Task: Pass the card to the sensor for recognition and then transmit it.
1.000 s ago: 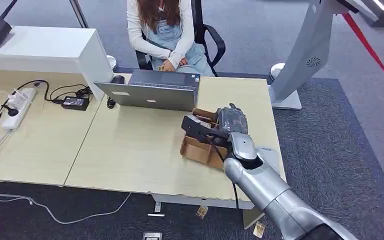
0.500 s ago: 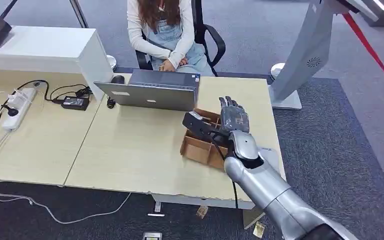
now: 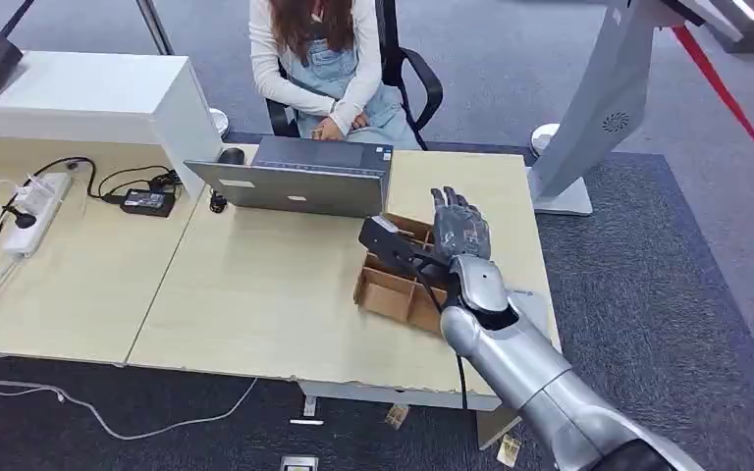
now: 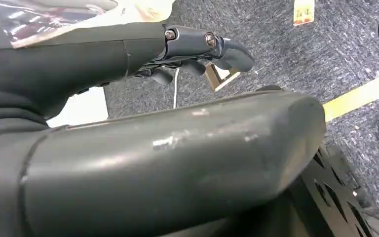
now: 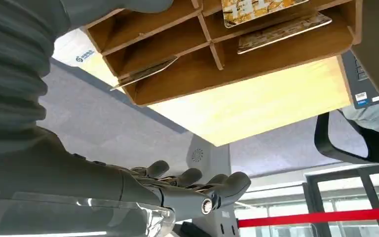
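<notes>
My right hand [image 3: 457, 235] hovers spread and empty over the cardboard organizer [image 3: 393, 289]; I'd lower it slowly at 12 o'clock, fingers aimed into one slot, so the thumb can pinch a card's edge. The right wrist view reveals the cards [image 5: 281, 27] lying in the compartments. My left hand [image 4: 187, 49] hangs open, holding nothing, above the carpet.

1. The right hand [image 3: 459, 238] hovers over the cardboard box [image 3: 390, 291] and covers its far compartments in the head view.
2. One of the cards [image 5: 276, 24] in the box is cropped by the right wrist view's edge.
3. The person [image 3: 319, 59] at the laptop [image 3: 299, 177] is cut off at the top.
4. The left hand [image 4: 197, 47] hangs low, its fingertips partly tucked behind the thick thumb.
</notes>
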Robot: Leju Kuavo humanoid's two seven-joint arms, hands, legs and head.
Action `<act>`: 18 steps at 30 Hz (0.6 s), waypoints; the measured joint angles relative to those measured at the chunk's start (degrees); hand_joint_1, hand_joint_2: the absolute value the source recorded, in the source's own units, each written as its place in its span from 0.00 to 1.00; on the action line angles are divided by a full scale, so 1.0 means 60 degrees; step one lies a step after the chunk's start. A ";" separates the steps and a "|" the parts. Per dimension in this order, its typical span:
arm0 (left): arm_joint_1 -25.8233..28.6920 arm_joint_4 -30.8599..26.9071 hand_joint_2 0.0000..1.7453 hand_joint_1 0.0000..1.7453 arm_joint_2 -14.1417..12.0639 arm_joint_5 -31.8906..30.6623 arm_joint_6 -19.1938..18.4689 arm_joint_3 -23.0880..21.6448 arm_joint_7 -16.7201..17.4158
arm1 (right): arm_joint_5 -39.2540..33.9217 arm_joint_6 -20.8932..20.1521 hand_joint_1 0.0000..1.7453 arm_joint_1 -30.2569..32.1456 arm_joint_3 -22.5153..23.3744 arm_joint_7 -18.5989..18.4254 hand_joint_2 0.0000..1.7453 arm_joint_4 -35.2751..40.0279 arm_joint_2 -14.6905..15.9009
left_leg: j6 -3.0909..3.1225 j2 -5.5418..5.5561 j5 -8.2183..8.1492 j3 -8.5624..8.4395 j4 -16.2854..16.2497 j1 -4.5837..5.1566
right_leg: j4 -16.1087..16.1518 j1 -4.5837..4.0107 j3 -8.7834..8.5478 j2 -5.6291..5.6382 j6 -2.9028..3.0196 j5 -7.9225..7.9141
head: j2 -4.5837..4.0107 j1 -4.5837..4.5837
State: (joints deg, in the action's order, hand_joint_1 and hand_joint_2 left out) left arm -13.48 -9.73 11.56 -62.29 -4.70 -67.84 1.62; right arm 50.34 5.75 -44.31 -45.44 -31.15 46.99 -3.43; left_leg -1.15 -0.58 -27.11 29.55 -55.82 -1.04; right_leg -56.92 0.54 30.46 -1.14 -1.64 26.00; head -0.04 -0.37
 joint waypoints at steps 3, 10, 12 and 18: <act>0.0000 0.0000 0.00 0.00 0.0000 0.0004 0.0000 0.0000 0.0000 | 0.0004 -0.0015 0.00 0.0001 0.0000 -0.0033 1.00 0.0000 0.0000 | 0.0000 0.0000 0.0000 0.0000 0.0000 0.0000 | 0.0000 0.0000 0.0000 0.0000 0.0000 0.0000 | 0.0000 0.0000; 0.0000 0.0000 0.00 0.00 -0.0004 0.0015 -0.0004 0.0000 0.0022 | 0.0131 -0.0073 0.17 0.0003 0.0004 -0.0241 1.00 -0.0007 0.0004 | 0.0000 0.0000 0.0000 -0.0005 0.0000 0.0000 | 0.0001 0.0000 0.0005 0.0000 0.0000 0.0000 | 0.0000 0.0000; 0.0001 0.0000 0.00 0.00 0.0000 0.0015 0.0000 0.0000 0.0033 | 0.0142 0.0490 0.37 0.0279 0.0033 0.0231 1.00 0.0033 0.0201 | 0.0000 0.0001 -0.0001 -0.0009 0.0000 -0.0002 | 0.0005 -0.0001 -0.0008 -0.0003 -0.0002 0.0002 | 0.0000 0.0000; -0.0001 0.0000 0.00 0.00 0.0000 0.0018 0.0000 0.0000 0.0109 | -0.0007 0.1115 0.87 0.1257 0.0011 0.0696 1.00 0.0214 0.0925 | 0.0006 -0.0005 -0.0006 0.0001 -0.0001 0.0015 | 0.0004 0.0000 -0.0001 0.0002 -0.0002 0.0001 | 0.0000 0.0000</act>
State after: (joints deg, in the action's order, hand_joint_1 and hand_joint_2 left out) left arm -13.48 -9.73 11.56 -62.18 -4.70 -67.84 2.27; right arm 50.29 12.44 -36.77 -45.37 -26.97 48.28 2.12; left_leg -1.12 -0.61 -27.14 29.55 -55.82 -0.95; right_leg -56.89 0.55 30.46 -1.13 -1.65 26.01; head -0.04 -0.37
